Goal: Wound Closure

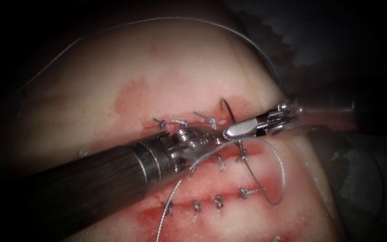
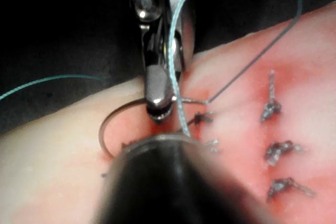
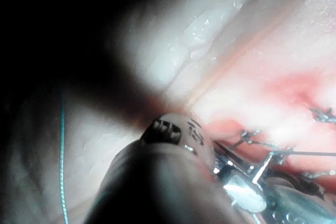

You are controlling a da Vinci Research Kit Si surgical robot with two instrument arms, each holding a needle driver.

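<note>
Centrally in the endoscope view, the right tool (image 1: 229, 131) and left tool (image 1: 211, 139) meet tip to tip; their grip cannot be told. Just above, the needle (image 1: 228, 110) arcs from the tissue (image 1: 113, 89), thread (image 1: 274, 179) looping lower right.

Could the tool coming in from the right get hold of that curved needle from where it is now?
Probably yes. The right tool sits right beside the needle, which arcs up out of the tissue just behind its tip. The left tool and a loop of thread crowd close by, though.
</note>
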